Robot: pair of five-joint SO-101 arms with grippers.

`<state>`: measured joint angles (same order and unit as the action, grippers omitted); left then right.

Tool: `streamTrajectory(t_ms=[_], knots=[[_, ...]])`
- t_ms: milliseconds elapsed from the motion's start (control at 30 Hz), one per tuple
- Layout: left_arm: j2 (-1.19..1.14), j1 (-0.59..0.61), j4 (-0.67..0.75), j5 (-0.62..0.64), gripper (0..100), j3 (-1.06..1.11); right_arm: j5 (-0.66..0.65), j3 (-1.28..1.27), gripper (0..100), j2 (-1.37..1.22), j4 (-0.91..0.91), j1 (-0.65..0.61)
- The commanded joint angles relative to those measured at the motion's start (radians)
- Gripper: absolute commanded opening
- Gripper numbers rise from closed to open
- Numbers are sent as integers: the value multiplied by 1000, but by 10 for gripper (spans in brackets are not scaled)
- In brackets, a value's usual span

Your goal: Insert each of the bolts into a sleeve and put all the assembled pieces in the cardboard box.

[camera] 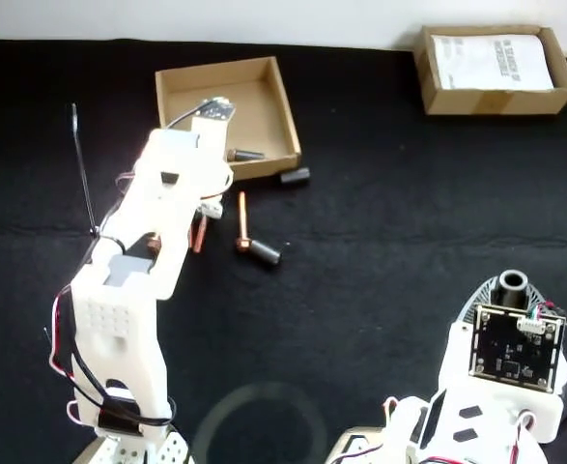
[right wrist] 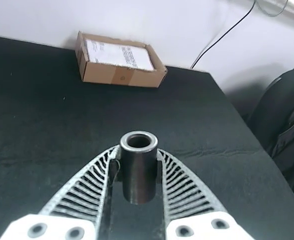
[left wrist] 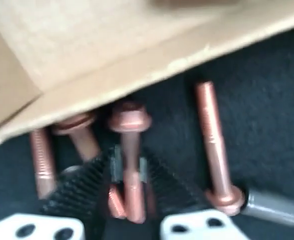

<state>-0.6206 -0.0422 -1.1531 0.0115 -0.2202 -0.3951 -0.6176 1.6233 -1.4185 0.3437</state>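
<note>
**Left hand (left wrist: 129, 187) grips a bolt (left wrist: 130, 150) by the cardboard box (camera: 179, 97); right hand (right wrist: 136, 172) holds a dark sleeve (right wrist: 138, 167)**

In the high view the open cardboard box sits at 11 o'clock on the black worktop (camera: 389, 222). The left arm stretches up from 7 o'clock to the box's near wall. Its hand is clenched on the copper bolt, with fingers (left wrist: 81, 190) pressed against the shank from both sides and the bolt's head pointing at the cardboard. 2 loose bolts (left wrist: 41, 160) lie on the worktop just beside the gripped one, close under the box wall.

A 4th bolt (camera: 242, 217) lies at 5 o'clock from the box, its head against a grey sleeve (camera: 267, 253) that rests at an angle to it. Another sleeve (camera: 296, 176) lies just outside the box's 4 o'clock corner. Inside the box, a dark piece (camera: 246, 155) rests against the near wall; a bolt sits in it.

The right arm stands at 5 o'clock on the worktop. Its hand is closed around the dark sleeve, held upright with the open bore facing up. A second box (camera: 438, 99) with a printed sheet (camera: 491, 60) inside stands at 1 o'clock, well apart from both arms.
</note>
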Motion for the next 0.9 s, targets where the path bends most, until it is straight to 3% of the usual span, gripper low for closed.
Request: streamTrajectory(t_ms=[0,467,667,867], knots=[[-22,-15,55,-9,34,-22,0,-2,6,1,-2,15],[21,-18,57,-5,9,-35,2,-88,6,4,22,44],[251,-38,51,-5,9,-35,84,-315,6,8,216,45],[541,-110,-114,-5,9,-35,86,-558,6,8,444,-10]])
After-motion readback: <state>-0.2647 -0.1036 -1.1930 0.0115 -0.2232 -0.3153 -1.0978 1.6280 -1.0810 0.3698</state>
